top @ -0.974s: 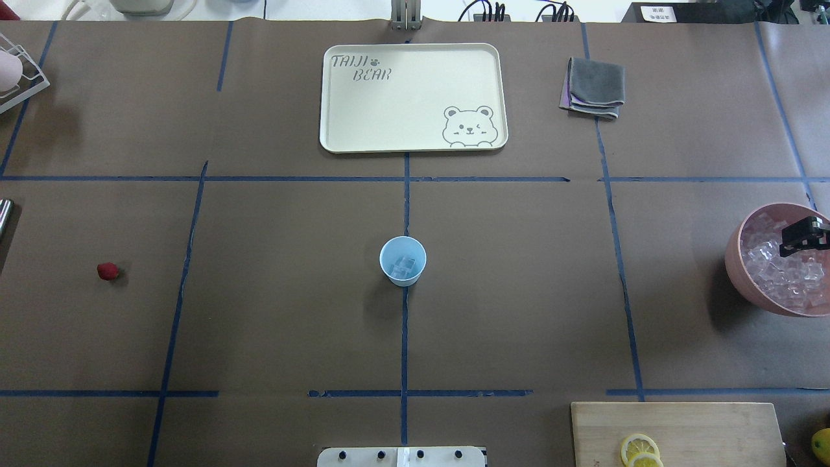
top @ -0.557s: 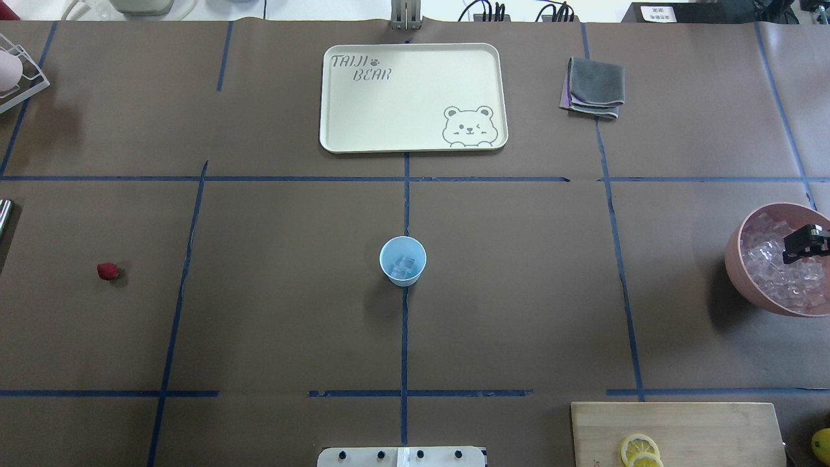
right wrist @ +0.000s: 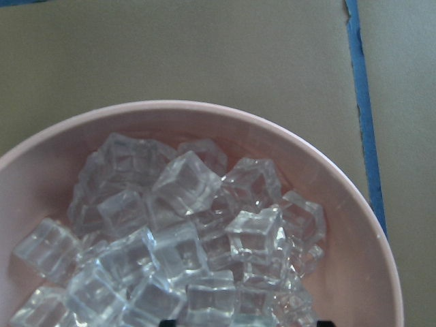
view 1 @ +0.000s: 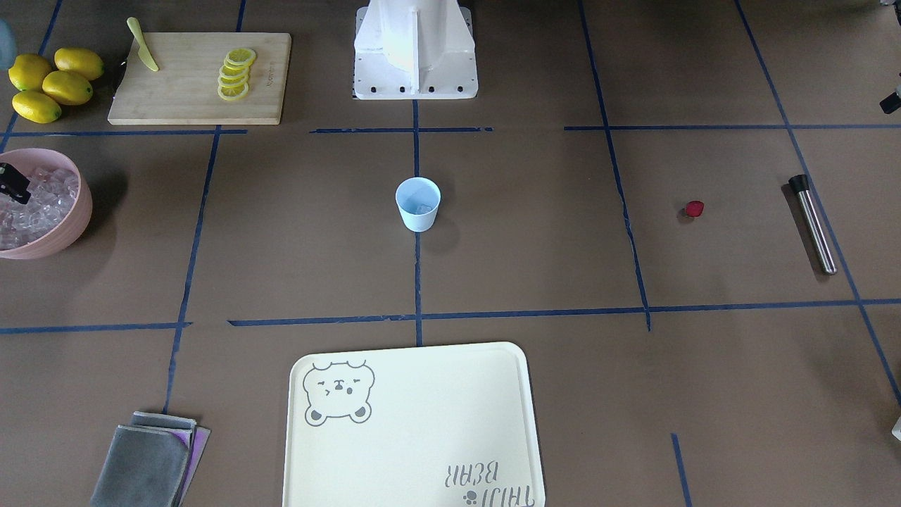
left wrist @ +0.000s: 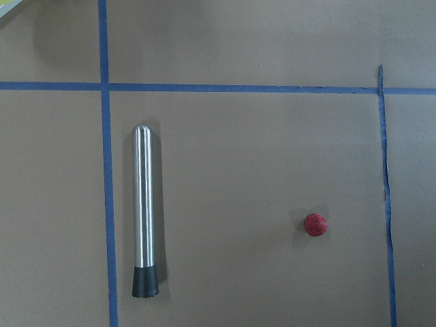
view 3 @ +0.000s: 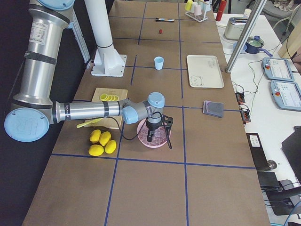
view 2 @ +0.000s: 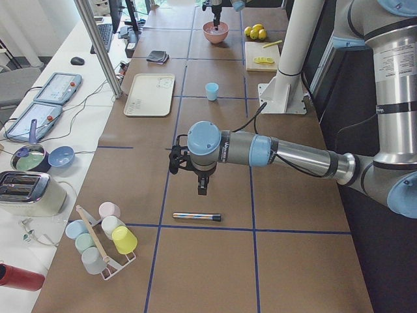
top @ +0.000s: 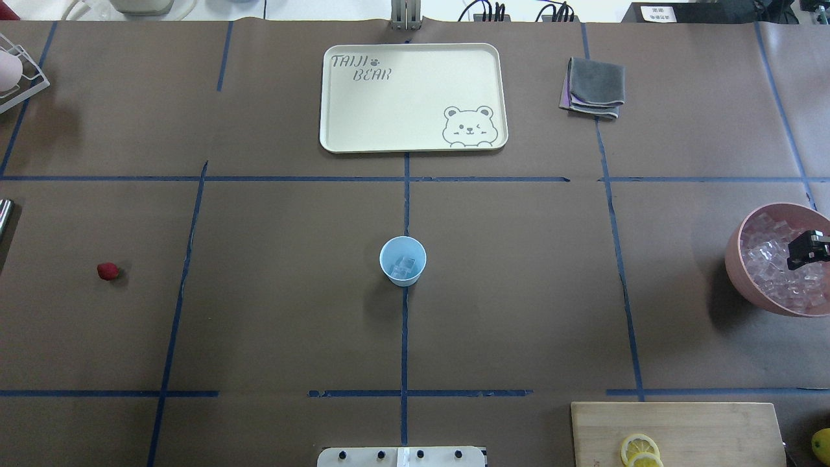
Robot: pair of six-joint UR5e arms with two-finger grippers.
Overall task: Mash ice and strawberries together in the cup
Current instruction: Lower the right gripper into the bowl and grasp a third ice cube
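Note:
The light-blue cup (top: pixel 403 261) stands at the table's middle with a few ice cubes (top: pixel 406 264) in it. The pink bowl (top: pixel 736 272) at the right edge is full of ice (right wrist: pixel 184 238). My right gripper (top: pixel 807 250) hangs over that ice, and its two fingertips (right wrist: pixel 167 322) show apart at the wrist view's bottom edge, so it is open and empty. The strawberry (top: pixel 107 271) lies alone at the left, also in the left wrist view (left wrist: pixel 315 224). My left gripper (view 2: pixel 199 186) shows only in the exterior left view, above the table; it is open and empty.
A steel muddler (left wrist: pixel 144 211) lies left of the strawberry. A cream tray (top: pixel 337 139) and a folded grey cloth (top: pixel 593 87) lie at the back. A cutting board (view 1: pixel 141 105) with lemon slices and a knife, and lemons (view 1: pixel 49 81), sit near the bowl.
My right gripper has shifted a little toward the robot's side and lower over the ice in the pink bowl. Nothing else has moved.

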